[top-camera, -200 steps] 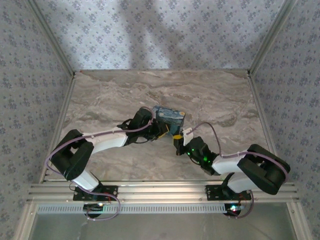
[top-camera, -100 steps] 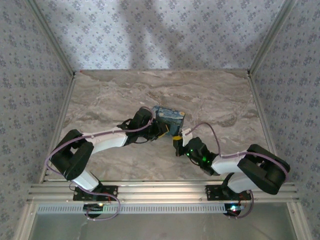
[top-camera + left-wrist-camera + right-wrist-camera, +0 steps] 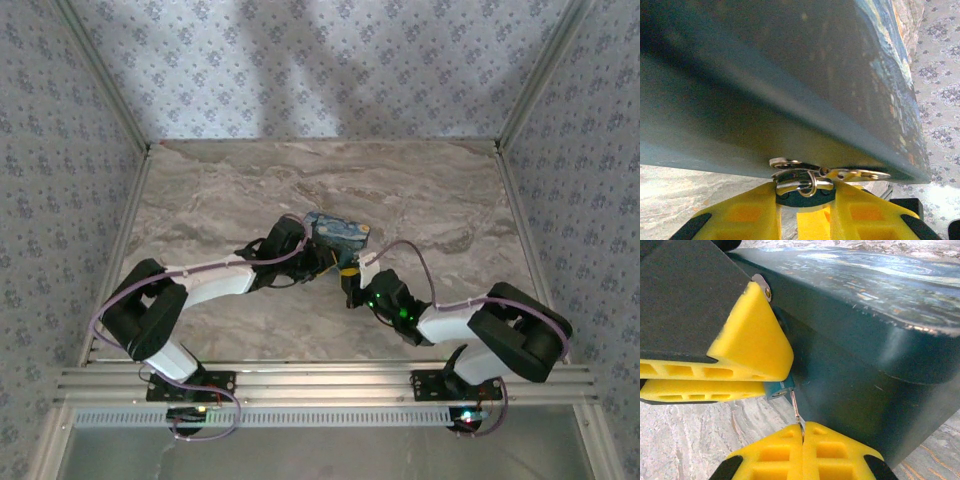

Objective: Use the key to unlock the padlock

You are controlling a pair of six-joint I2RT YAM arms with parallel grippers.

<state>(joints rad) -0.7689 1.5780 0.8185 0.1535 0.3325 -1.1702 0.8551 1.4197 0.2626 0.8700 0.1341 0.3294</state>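
Nearest the worktop's (image 3: 230, 190) near edge, the right end effector (image 3: 802, 431) is closed tight on the key (image 3: 796, 409). The key's thin metal shaft runs from the pinched fingertips up to the padlock (image 3: 776, 389). Over the last second the right arm has crept a little forward and left, toward the box (image 3: 338, 232), while the left arm has stayed put. That reads as the key being pressed home into the keyway, not yet turned.

Just beyond, the left end effector (image 3: 801, 205) is clamped on the padlock's small teal body and holds it against the near face of the box, about the middle of the worktop. The left wrist view shows metal loops (image 3: 800, 180) on top of the lock, but I cannot tell whether the shackle has released. Past the box, the worktop runs to the far edge.
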